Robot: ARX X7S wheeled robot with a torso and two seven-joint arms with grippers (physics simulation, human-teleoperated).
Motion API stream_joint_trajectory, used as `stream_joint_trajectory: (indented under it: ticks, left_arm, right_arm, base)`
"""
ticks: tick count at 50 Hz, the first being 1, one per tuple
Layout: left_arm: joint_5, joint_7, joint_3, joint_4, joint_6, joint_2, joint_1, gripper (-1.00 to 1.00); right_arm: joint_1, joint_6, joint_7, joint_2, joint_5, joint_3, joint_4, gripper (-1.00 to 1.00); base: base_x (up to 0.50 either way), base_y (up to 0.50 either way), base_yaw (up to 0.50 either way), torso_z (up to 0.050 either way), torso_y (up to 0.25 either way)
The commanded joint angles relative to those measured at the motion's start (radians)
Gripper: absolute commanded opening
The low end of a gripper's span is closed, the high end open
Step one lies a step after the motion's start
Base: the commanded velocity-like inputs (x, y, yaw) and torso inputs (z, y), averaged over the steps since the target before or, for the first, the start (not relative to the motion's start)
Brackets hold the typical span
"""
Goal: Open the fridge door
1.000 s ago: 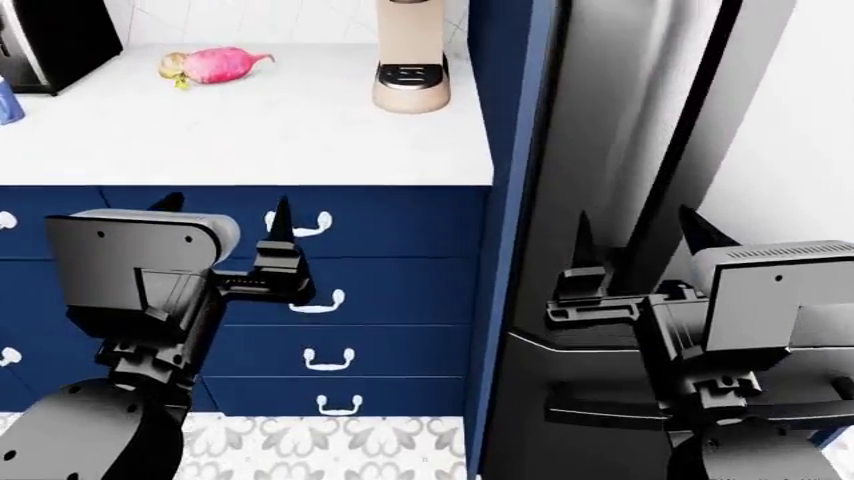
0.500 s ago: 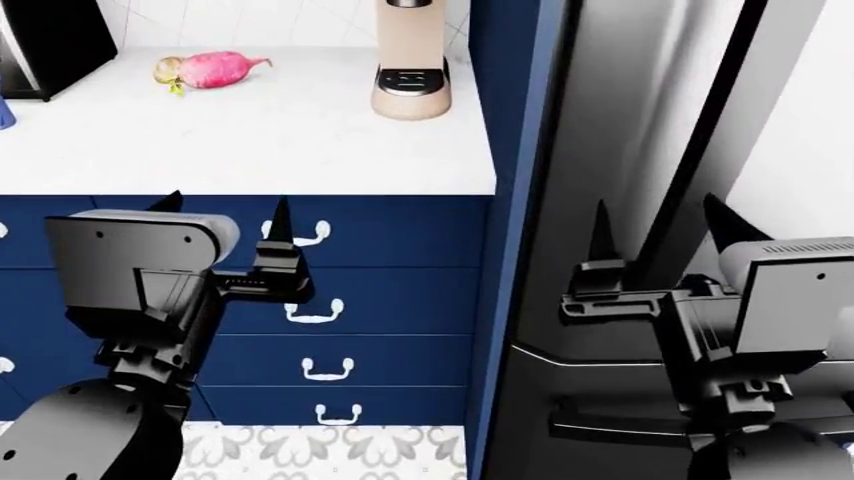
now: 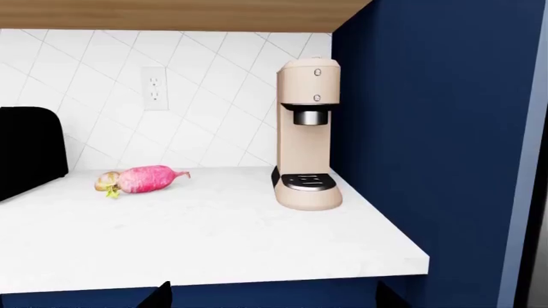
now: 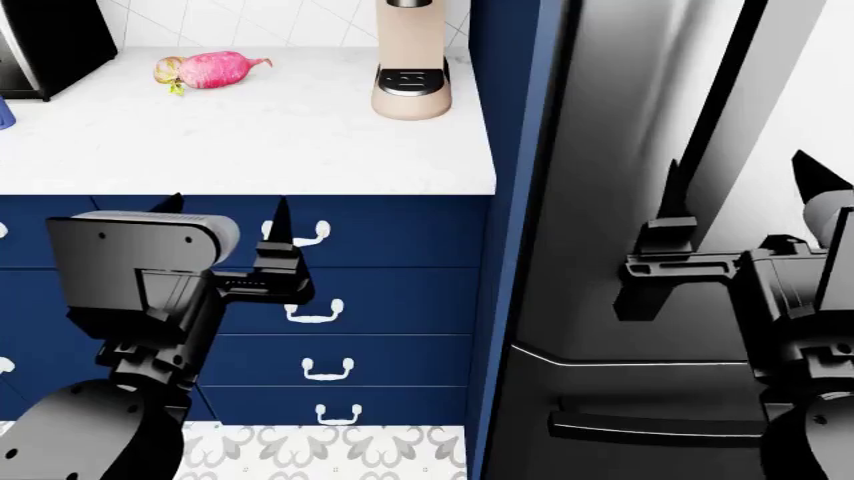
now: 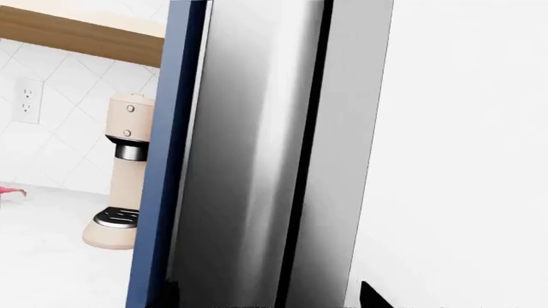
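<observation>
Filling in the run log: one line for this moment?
phase: approach | right gripper: open, short of fridge door handle, no grasp | left gripper: open, idle

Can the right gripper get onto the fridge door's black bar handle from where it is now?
Probably yes. The right gripper is open, and the black bar handle rises between its fingertips on the fridge door, with nothing in between; its depth is hard to judge.
</observation>
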Motion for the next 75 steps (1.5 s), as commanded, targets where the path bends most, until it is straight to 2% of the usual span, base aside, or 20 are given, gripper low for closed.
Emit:
stream_joint_trajectory:
  ticks: [1, 6, 27, 75]
  left_arm:
    - [-0.007, -0.005, 0.002, -0.006, 0.001, -0.001, 0.0, 1.0]
    - [-0.01, -0.008, 0.002, -0.006, 0.002, -0.003, 0.0, 1.0]
    - [-0.017, -0.016, 0.008, -0.011, 0.01, -0.009, 0.004, 1.0]
    - [-0.042, -0.034, 0.013, -0.012, 0.024, -0.026, 0.014, 1.0]
  right_arm:
    - [0.059, 0.051, -0.019, 0.05, 0.041, 0.039, 0.071, 1.0]
    - [0.08, 0.05, -0.047, 0.068, 0.053, 0.041, 0.12, 1.0]
    - [0.133, -0.172, -0.21, 0.124, 0.03, -0.034, 0.415, 1.0]
    - [0.234, -0.195, -0.235, 0.099, 0.04, -0.068, 0.605, 1.0]
  base:
    - [0.0, 0.0, 0.0, 0.0, 0.0]
    - [0.0, 0.0, 0.0, 0.0, 0.0]
    - [0.0, 0.0, 0.0, 0.0, 0.0]
    - [0.0, 0.0, 0.0, 0.0, 0.0]
